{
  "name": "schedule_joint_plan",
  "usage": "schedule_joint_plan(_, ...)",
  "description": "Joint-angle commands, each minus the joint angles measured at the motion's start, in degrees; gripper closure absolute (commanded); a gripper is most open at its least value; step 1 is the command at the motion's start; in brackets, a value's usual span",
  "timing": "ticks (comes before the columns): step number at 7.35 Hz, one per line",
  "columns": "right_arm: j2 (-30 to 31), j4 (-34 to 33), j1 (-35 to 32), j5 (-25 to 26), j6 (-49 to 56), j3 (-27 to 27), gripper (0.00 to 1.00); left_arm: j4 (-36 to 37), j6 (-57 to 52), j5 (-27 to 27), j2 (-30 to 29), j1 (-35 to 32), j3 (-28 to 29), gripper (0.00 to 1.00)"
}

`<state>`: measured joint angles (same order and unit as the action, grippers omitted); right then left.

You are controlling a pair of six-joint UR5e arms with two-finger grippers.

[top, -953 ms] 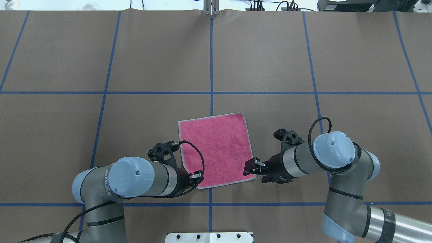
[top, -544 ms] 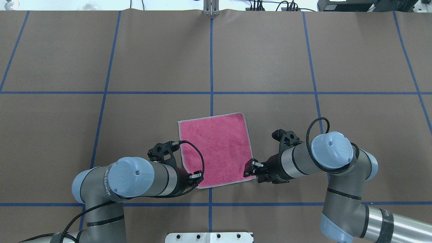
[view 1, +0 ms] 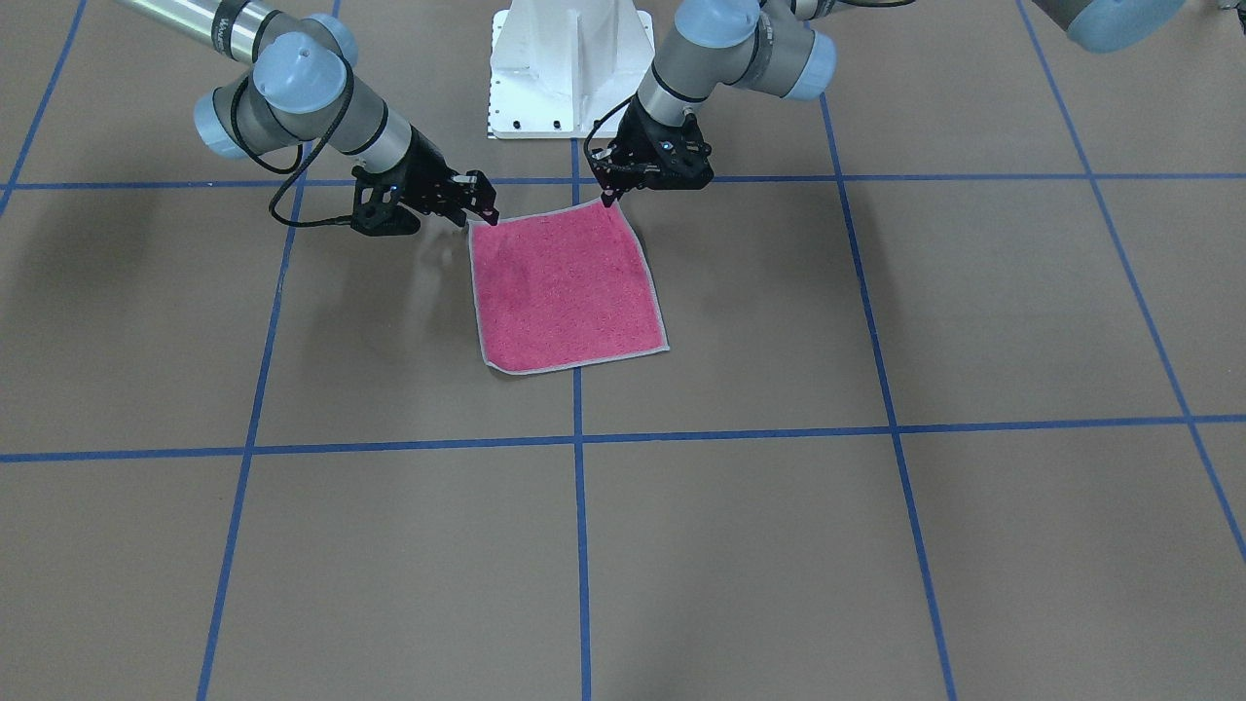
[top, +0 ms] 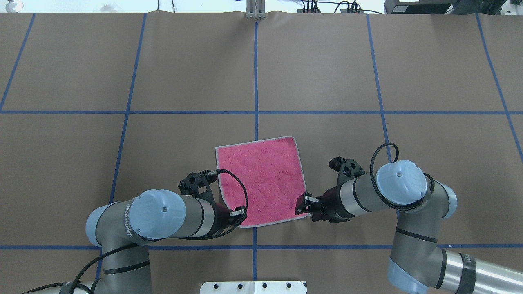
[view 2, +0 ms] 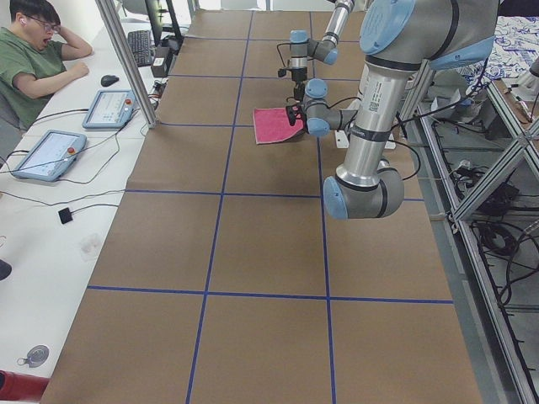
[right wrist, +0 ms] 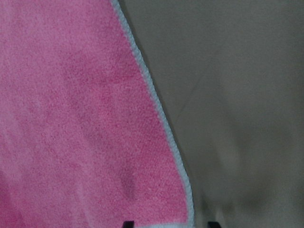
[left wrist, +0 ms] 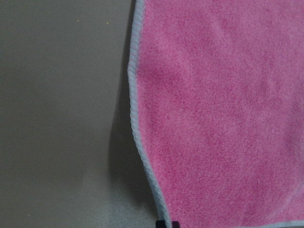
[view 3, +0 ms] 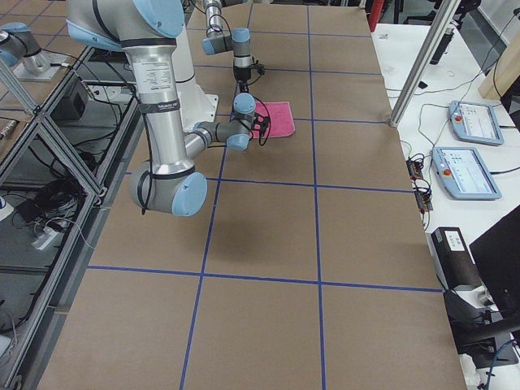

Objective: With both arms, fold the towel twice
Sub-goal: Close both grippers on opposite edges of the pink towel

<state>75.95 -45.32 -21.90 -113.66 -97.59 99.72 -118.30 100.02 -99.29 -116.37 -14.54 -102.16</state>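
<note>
Left gripper (top: 241,215): pinched shut on the towel (top: 261,181) at its near corner.
Right gripper (top: 303,203): jaws apart, straddling the other near corner.
Handling: light, limp, grippy terry; hold the stitched corners.

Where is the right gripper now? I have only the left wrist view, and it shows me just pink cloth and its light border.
Observer: The right gripper is at the other near corner of the towel, on the robot's side.
Operator: Is it shut on that corner?
Observer: No. In the right wrist view its fingertips are apart, and the corner lies between them.
Operator: Does the towel lie flat?
Observer: Yes. From overhead it lies flat on the table, pink face up, with no fold made yet.
</note>
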Motion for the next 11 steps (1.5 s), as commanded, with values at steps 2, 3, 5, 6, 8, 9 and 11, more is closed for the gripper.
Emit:
schedule_joint_plan(2,-0.54,-0.03,0.02,0.11,0.03,-0.49,0.4,0.0,0.0,-0.03,0.01,-0.04,-0.23,1.0)
schedule_joint_plan(3,-1.24,-0.12,0.02,0.2,0.03,-1.28,0.42,0.0,0.0,-0.03,0.01,-0.05,-0.23,1.0)
schedule_joint_plan(5,-1.6,-0.2,0.02,0.28,0.03,-1.37,0.6,0.0,0.0,-0.03,0.01,-0.05,-0.23,1.0)
schedule_joint_plan(6,-1.51,-0.21,-0.16,0.37,0.03,-1.37,0.75,0.0,0.0,-0.03,0.01,-0.05,-0.23,1.0)
schedule_joint_plan(8,-1.07,0.23,-1.65,0.72,0.12,-0.76,0.9,0.0,0.0,-0.03,0.01,-0.05,-0.32,1.0)
schedule_joint_plan(9,-1.07,0.23,-1.74,0.72,0.12,-0.76,1.0,0.0,0.0,-0.03,0.01,-0.05,-0.41,1.0)
schedule_joint_plan(11,-1.33,0.41,-1.74,0.72,-0.49,0.2,1.0,0.18,-0.09,-0.9,0.01,-0.66,-2.07,1.0)
